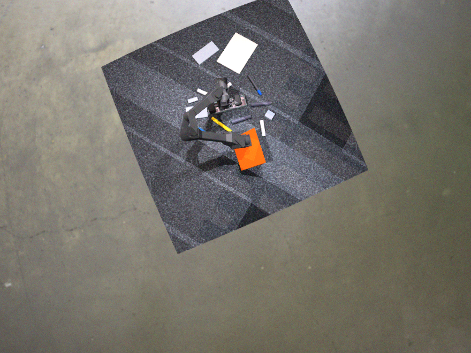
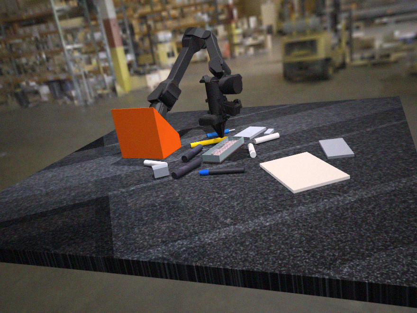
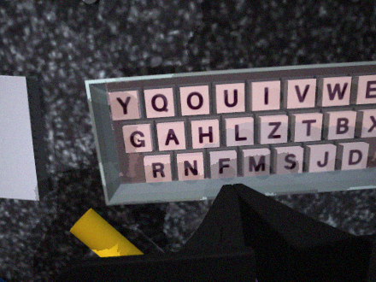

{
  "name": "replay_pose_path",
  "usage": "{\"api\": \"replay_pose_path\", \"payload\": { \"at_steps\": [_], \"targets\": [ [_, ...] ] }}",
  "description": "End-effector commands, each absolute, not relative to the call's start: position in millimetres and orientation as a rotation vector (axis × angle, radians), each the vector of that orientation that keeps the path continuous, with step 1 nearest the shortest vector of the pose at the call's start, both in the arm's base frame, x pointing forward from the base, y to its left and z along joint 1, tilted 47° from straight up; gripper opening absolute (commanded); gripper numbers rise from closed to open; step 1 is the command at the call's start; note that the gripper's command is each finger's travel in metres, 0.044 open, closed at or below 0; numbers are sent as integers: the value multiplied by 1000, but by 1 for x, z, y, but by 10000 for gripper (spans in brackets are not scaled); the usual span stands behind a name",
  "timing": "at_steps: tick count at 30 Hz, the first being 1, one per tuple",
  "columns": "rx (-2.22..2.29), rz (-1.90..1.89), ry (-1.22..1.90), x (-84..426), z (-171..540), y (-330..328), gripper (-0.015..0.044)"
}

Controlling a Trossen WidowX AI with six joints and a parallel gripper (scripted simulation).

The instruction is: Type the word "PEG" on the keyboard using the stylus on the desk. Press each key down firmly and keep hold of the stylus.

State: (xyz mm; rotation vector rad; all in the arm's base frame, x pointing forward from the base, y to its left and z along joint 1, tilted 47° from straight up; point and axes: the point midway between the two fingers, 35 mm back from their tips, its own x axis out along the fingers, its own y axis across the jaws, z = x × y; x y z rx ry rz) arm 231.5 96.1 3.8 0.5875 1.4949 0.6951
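Note:
The small keyboard (image 2: 223, 148) (image 3: 108, 141) lies on the dark desk, its pink keys facing up. In the wrist view its left part shows, with the G key (image 3: 137, 138) at the left of the middle row; P is out of that view. My gripper (image 2: 220, 133) (image 3: 232, 193) is shut to a dark point. It hangs just above the keyboard's front rim, below the F and M keys. I see nothing between the fingers. A slim dark pen with a blue tip (image 1: 253, 85) (image 2: 222, 170) lies on the desk beyond the keyboard. A blue stick with a white tip (image 2: 220, 132) lies behind the gripper.
A yellow marker (image 1: 220, 124) (image 2: 207, 142) (image 3: 102, 239) lies beside the keyboard. An orange wedge (image 1: 251, 152) (image 2: 141, 133) hides the arm's base. Two dark cylinders (image 2: 192, 152) (image 2: 186, 168), white chalk sticks (image 2: 266, 138) (image 2: 251, 150), a grey slab (image 2: 249, 132) (image 3: 17, 137) and a white pad (image 1: 236, 52) (image 2: 303, 170) lie around.

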Motion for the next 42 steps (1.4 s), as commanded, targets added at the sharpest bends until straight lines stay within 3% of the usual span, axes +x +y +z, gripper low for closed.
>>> {"api": "replay_pose_path", "payload": {
  "at_steps": [1,27,31,35,42],
  "targets": [
    [611,684,1517,224,6,100,0],
    [618,678,1509,230,44,59,0],
    [617,679,1509,230,44,59,105],
    [617,679,1509,230,44,59,0],
    [617,679,1509,230,44,59,0]
  ]
}}
